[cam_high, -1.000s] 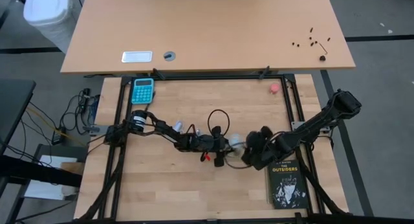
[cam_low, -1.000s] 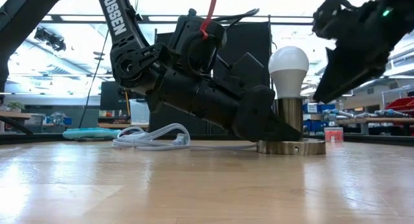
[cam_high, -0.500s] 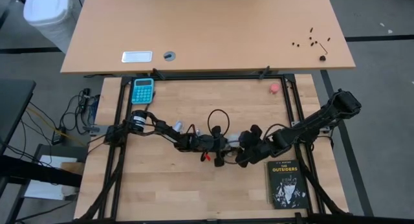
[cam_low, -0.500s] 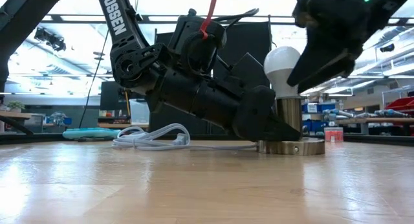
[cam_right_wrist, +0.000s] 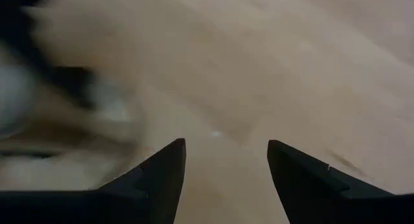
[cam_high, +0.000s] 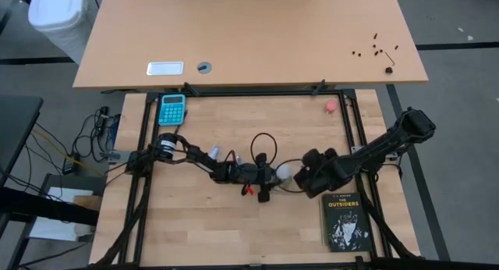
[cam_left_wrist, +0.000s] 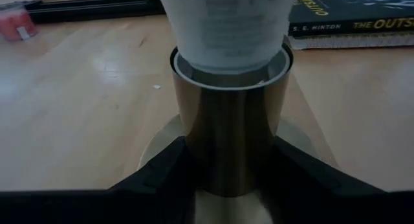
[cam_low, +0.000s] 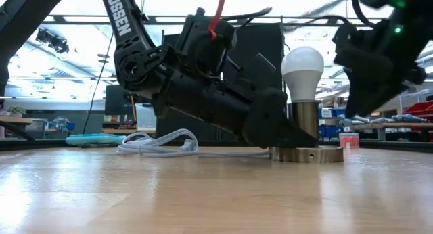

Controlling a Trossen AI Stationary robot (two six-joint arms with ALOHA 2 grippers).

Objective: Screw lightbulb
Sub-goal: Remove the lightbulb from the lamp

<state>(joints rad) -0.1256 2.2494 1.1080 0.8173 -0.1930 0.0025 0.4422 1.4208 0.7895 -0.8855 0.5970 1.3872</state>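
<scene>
The lightbulb stands upright in the socket that the left gripper pinches, while the right gripper, spread and empty, hangs just beside it; light, smooth and probably fragile, it wants a gentle hold around its widest part.

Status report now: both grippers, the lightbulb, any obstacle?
Left gripper shut on socket. Right gripper open, beside lightbulb, not touching. Lightbulb upright in socket. No obstacle seen.

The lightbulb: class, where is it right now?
In the low view the lightbulb stands upright in the brass socket, right of centre. The left end effector clamps the socket's stem; the right end effector hangs open beside it.
</scene>
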